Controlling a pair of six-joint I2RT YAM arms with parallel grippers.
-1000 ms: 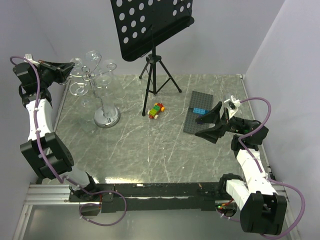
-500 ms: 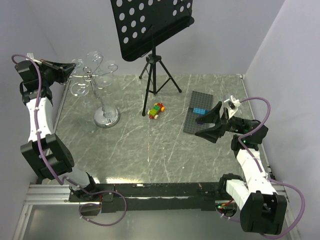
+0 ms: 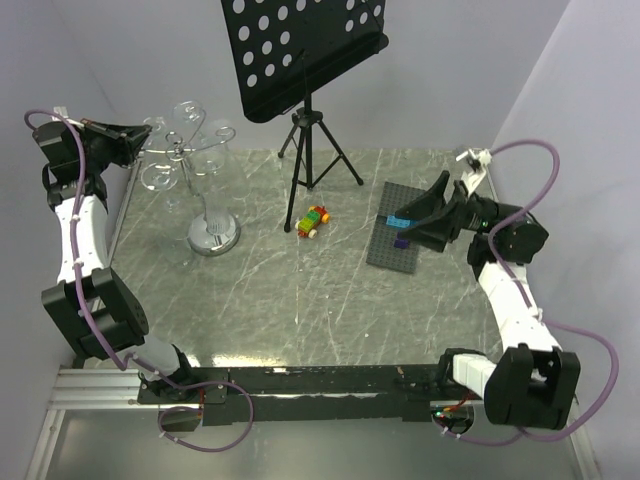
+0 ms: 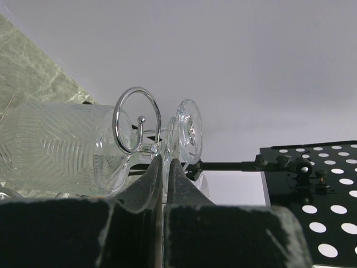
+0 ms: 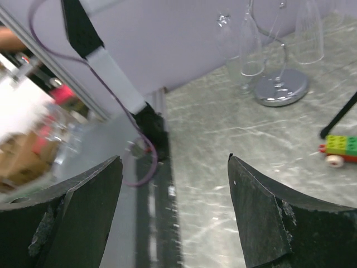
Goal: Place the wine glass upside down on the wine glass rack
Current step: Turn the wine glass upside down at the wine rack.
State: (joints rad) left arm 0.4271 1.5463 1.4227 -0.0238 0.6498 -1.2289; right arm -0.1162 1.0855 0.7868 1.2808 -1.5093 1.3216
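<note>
The wine glass (image 4: 56, 145), clear with a ribbed bowl, hangs bowl-down at the wine glass rack (image 3: 213, 236), a chrome wire stand at the far left of the table. In the left wrist view a curled hook arm (image 4: 136, 128) crosses its stem. My left gripper (image 4: 165, 159) is shut on the thin edge of the glass's foot (image 4: 171, 139), up beside the rack's top (image 3: 140, 136). My right gripper (image 3: 415, 225) hovers open over the right side of the table, nothing between its fingers (image 5: 262, 212).
A black music stand (image 3: 305, 60) on a tripod (image 3: 318, 150) rises behind the table's middle. A toy car of bricks (image 3: 314, 221) lies near the centre. A grey baseplate (image 3: 385, 250) with a blue brick (image 3: 400, 220) lies right. Other clear glasses (image 5: 248, 53) hang round the rack.
My right arm has swung up and toward the far side, and its open gripper now hangs over the grey baseplate. The left gripper and the glass have hardly moved.
</note>
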